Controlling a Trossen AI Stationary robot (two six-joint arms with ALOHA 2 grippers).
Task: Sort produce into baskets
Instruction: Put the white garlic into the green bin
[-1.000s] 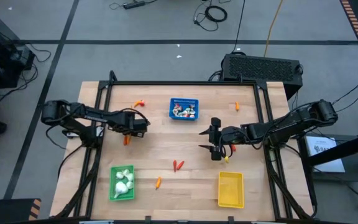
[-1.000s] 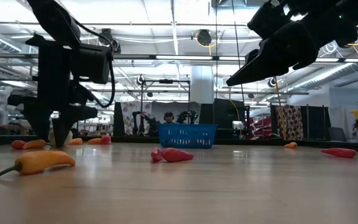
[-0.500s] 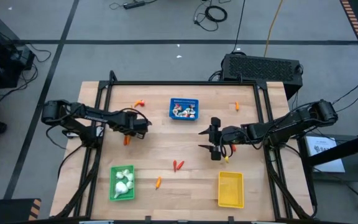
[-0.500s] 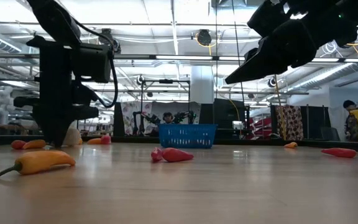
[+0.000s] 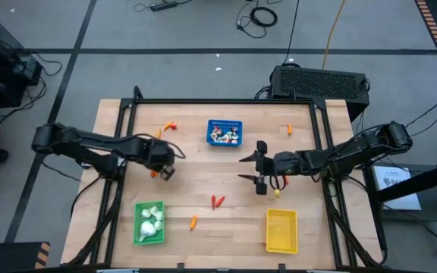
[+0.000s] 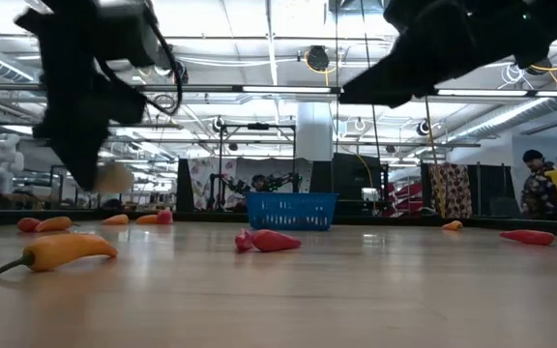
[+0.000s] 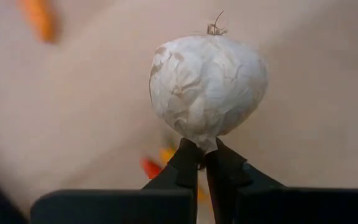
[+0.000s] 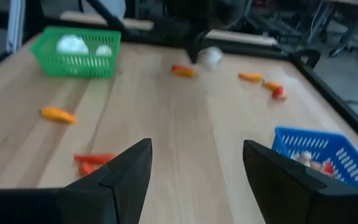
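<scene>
Your left gripper was clamped on a white garlic bulb, pinched at its neck and lifted off the table, presumably bound for the green basket already holding bulbs. Your right gripper hung open mid-table near the blue basket. No readable writing showed.

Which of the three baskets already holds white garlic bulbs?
The green basket, at the table's near left corner, holds white bulbs. The blue basket holds small white-and-red pieces, and the yellow basket looks empty.
</scene>
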